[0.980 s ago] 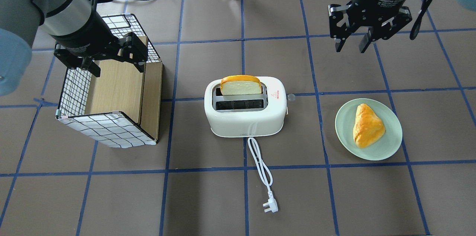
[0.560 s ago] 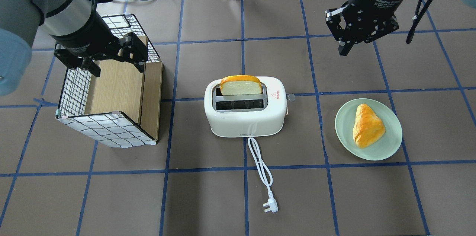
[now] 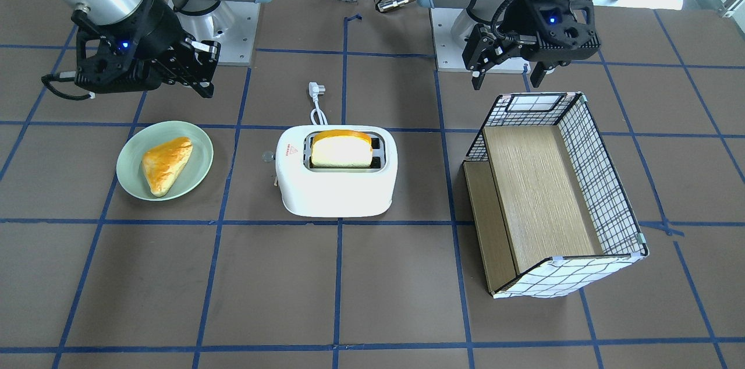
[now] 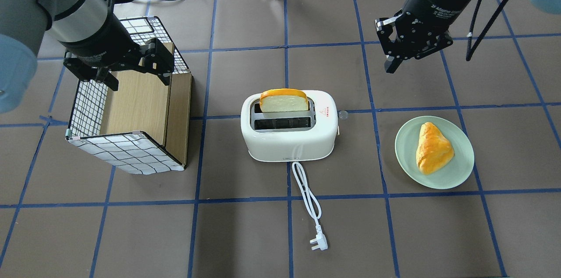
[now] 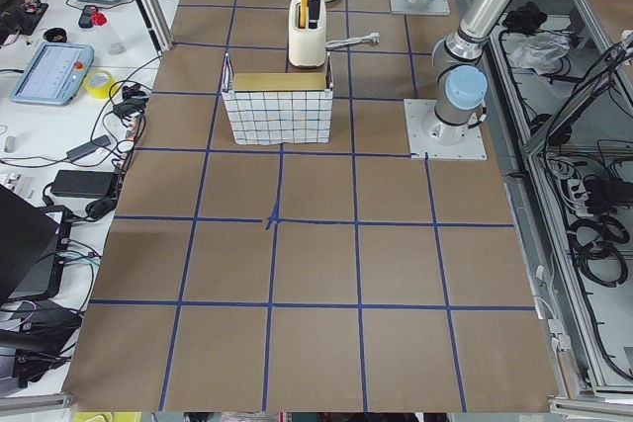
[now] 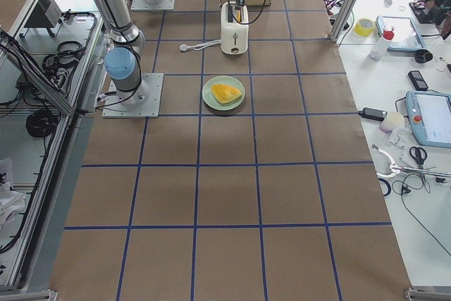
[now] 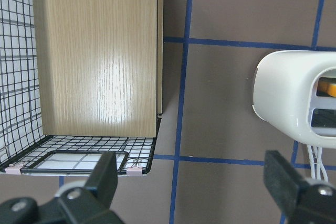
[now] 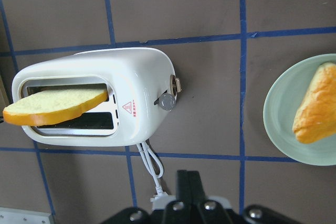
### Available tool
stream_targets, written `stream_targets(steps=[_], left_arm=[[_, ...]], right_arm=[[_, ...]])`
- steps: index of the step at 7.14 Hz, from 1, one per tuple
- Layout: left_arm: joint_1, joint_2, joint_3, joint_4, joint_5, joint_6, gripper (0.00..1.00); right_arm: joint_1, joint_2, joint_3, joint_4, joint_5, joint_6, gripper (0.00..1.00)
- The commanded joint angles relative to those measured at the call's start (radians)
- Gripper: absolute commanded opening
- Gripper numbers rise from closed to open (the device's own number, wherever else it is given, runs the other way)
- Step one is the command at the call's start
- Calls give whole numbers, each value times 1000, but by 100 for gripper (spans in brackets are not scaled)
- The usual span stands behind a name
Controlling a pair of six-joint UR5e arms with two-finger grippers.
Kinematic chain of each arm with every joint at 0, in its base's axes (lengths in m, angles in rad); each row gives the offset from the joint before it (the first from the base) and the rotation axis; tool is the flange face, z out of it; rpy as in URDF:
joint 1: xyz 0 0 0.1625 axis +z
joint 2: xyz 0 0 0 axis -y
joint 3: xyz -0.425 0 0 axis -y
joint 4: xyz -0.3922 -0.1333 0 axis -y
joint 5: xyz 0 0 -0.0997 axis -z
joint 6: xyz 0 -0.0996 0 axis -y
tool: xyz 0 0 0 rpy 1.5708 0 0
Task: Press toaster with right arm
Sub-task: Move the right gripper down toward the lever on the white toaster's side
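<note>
The white two-slot toaster (image 4: 289, 137) stands at the table's middle with a bread slice (image 4: 284, 101) upright in its far slot. Its lever knob (image 4: 342, 115) sticks out on the side facing the plate. In the right wrist view the toaster (image 8: 142, 82) and the knob (image 8: 167, 102) lie ahead of the fingers. My right gripper (image 4: 389, 66) is shut and empty, hovering behind and to the right of the toaster, apart from it. It also shows in the front view (image 3: 205, 88). My left gripper (image 4: 136, 77) is open and empty over the wire basket (image 4: 131, 151).
A green plate (image 4: 462, 172) with a pastry (image 4: 433, 147) lies right of the toaster. The toaster's white cord and plug (image 4: 318, 243) trail toward the table's near edge. The basket with its wooden insert stands at the left.
My right gripper has shut its fingers, turned, and moved left and down toward the toaster's knob side. The left arm and the toaster have not moved.
</note>
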Motion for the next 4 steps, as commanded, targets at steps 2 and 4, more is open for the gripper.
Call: stream_targets(steps=[2, 4], left_arm=[[0, 0, 0, 0, 0, 0, 100], [0, 0, 0, 0, 2, 0, 100]], right_arm=[[-107, 7, 178, -12, 266, -183, 0], [-153, 7, 325, -94, 377, -270, 0]])
